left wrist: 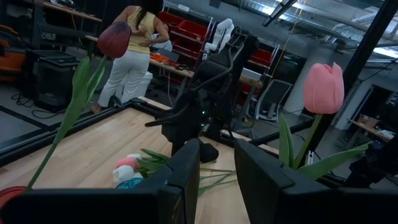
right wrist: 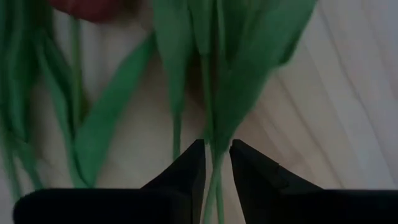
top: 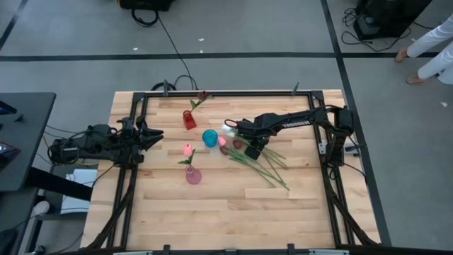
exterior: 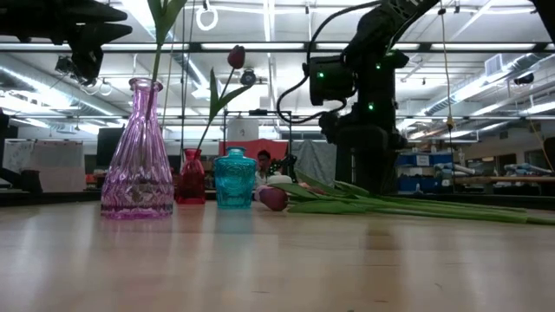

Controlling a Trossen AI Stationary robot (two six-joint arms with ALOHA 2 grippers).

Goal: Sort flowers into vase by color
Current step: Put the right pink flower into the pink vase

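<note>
A loose heap of flowers (top: 260,164) lies on the wooden worktop (top: 226,212) just right of centre, blooms toward the teal vase (top: 210,138) and long green stems fanning away toward the near right; a dark red bloom (exterior: 273,198) rests at the heap's end in the low view; one pink tulip (top: 187,150) stands in the pink vase (top: 192,176) and one dark red tulip (top: 202,95) in the red vase (top: 189,120). The right pincer (right wrist: 216,163) is down on the heap, its fingers narrowly parted with a thin green stem (right wrist: 213,180) between them, though a firm pinch cannot be told; the left pincer (left wrist: 216,165) hovers at the left edge, well apart from the vases, fingers slightly spread and holding nothing; a person (left wrist: 132,53) stands in the room behind.
</note>
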